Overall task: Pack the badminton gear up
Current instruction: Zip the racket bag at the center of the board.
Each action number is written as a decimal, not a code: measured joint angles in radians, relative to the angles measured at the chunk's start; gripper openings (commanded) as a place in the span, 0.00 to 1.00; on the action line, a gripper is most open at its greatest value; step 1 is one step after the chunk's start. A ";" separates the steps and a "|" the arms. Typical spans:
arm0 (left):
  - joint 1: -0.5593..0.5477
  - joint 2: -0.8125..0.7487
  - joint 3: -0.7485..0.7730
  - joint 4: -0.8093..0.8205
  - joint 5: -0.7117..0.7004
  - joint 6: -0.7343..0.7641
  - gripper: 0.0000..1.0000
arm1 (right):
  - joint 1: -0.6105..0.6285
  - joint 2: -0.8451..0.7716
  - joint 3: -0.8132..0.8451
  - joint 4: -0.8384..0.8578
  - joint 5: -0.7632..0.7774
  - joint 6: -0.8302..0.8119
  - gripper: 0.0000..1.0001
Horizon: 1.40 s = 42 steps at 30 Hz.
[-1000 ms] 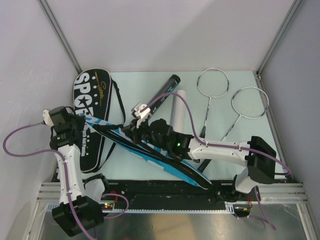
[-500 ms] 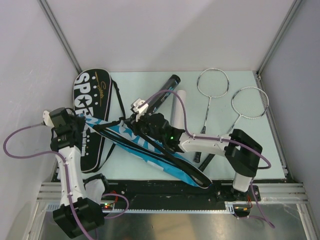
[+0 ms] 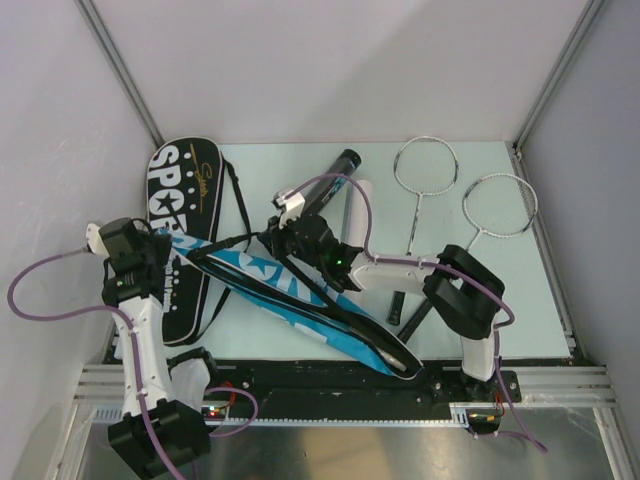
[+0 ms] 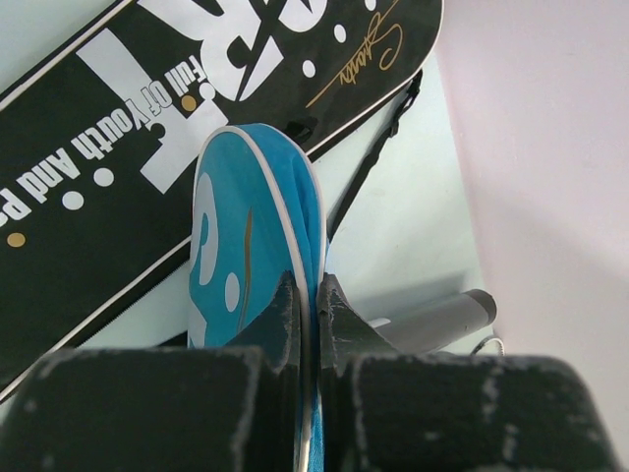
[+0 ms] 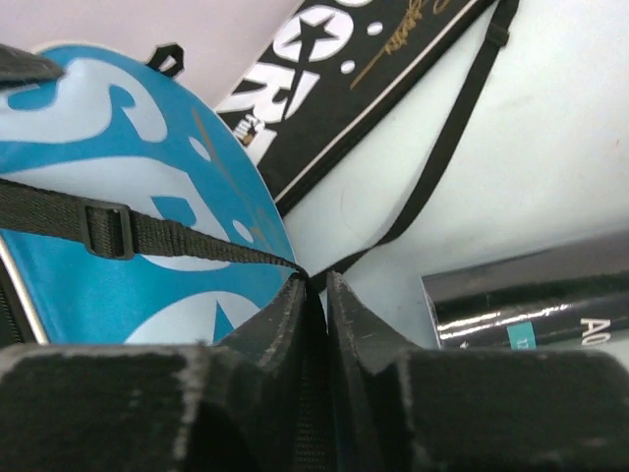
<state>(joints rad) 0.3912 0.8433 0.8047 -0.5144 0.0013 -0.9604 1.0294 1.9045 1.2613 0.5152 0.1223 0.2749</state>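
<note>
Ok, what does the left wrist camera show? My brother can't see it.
The left gripper pinches the rim of the blue cover between its two black fingers. Behind it, a black cover with big white letters lies on the pale table, a thin black strap beside it.

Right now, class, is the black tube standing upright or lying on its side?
On its side: from above, the black tube stretches lengthwise across the table, next to the white tube.

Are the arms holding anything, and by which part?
Both hold the blue fabric racket cover: left end effector pinches its rim, right end effector its black strap.
</note>
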 measured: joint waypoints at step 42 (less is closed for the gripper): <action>0.029 0.107 0.105 -0.128 0.018 -0.086 0.00 | 0.153 0.037 -0.021 0.285 -0.333 -0.991 0.46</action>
<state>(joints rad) 0.4198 0.9504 0.9096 -0.6422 0.0189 -1.0466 1.1824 1.9419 1.2407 0.7998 -0.2104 -0.7166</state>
